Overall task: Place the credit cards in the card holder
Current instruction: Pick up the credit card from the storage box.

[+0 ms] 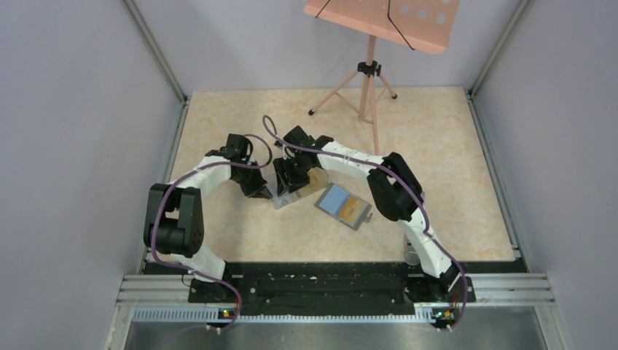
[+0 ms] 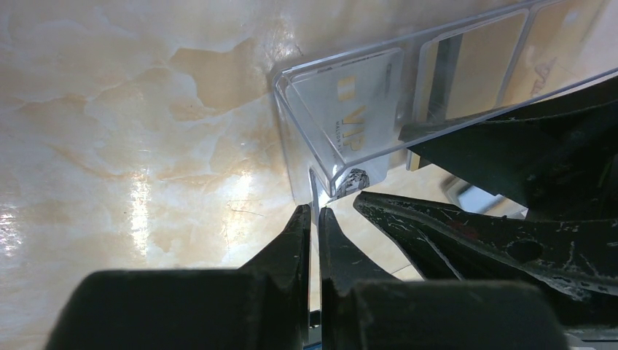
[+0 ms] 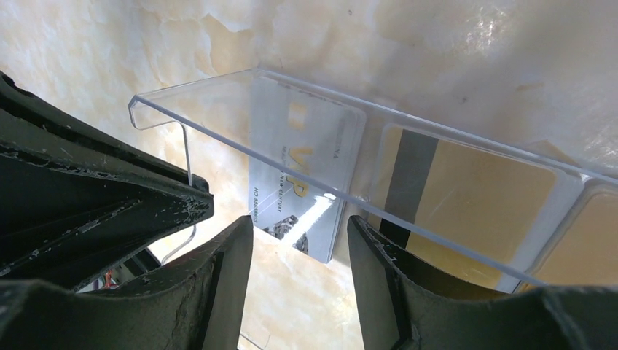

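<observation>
Left tool (image 2: 314,212) pinches clear box (image 2: 299,124) edge; right tool (image 3: 300,226) spread over white card (image 3: 306,168) inside; card holder (image 1: 342,205) apart, on right.

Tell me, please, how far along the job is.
Done: one orange card seems to sit in the open card holder. In hand: the left gripper pinches the clear box wall; the right gripper stands open by the white VIP card. Left: that card and the gold cards inside the box.
</observation>
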You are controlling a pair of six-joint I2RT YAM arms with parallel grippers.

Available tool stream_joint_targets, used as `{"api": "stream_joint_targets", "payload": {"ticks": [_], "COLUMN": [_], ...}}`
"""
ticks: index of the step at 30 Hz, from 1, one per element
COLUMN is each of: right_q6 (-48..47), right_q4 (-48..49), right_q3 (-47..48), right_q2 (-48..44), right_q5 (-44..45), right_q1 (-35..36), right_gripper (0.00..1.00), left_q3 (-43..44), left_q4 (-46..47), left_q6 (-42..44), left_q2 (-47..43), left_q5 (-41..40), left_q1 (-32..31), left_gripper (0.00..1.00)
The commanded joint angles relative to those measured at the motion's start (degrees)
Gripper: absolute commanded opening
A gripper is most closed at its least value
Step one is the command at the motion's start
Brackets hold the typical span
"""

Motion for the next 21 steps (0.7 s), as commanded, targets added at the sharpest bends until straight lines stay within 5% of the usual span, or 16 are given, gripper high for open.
{"api": "stream_joint_targets", "payload": {"ticks": [1, 11, 21], "right_q6": [-1.01, 2.68, 3.57], "right_q4": [-3.60, 1.76, 3.22], "right_q3": [0.95, 1.08, 0.48], "right_q2": [4.48, 4.26, -0.12], "right_q5": [-0.28, -11.44, -9.78], "right_q1": [0.33, 0.36, 0.34], "right_gripper": [0.52, 0.46, 0.02], "left_q3": [-0.13, -0.30, 0.51], "left_q4": [1.69, 1.82, 0.03], "left_q6": [0.36, 0.36, 1.53], "left_q2": [-0.76, -0.97, -0.49], "left_q5": [2.63, 3.13, 2.39], "left_q1": [-1.00, -1.09, -1.18], "left_gripper": [0.00, 0.00, 0.00]}}
